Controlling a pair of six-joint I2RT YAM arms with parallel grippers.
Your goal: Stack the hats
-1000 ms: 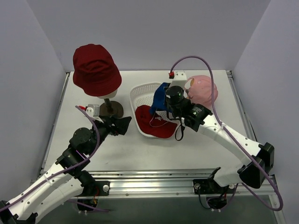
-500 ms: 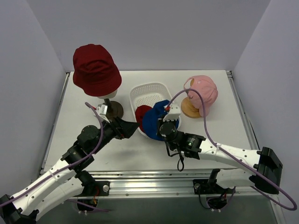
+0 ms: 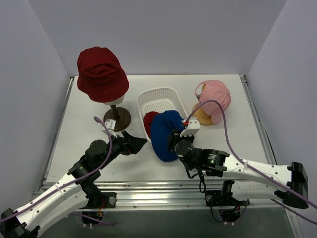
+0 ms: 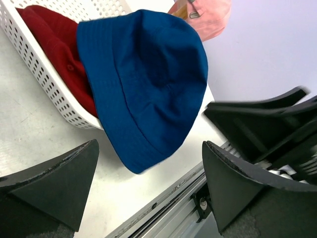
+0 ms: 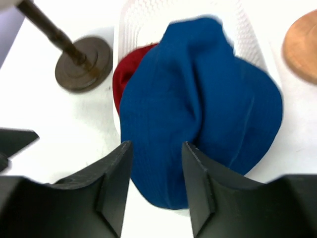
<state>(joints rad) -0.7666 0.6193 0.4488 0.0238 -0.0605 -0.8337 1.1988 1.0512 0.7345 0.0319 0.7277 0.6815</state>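
**What Stays Out of Our Sight**

The red peaked cap (image 3: pixel 150 120) lies in the white perforated plastic basket (image 3: pixel 157 97). The blue fabric bucket hat (image 3: pixel 165 133) covers most of it, so we cannot find its peak. Under the dark red bucket hat (image 3: pixel 101 74) we see the cream mannequin head (image 3: pixel 114 101) only as a sliver. From above, the fingertips of the right hand (image 5: pixel 154 151) are hidden beneath its own wrist.

In the left wrist view the top edge cuts the pink peaked cap (image 4: pixel 210 17), and the right arm (image 4: pixel 267 114) is a blurred dark shape. In the right wrist view the round wooden stand base (image 5: pixel 302 44) runs off the right edge, and the blue hat's far rim is smeared.
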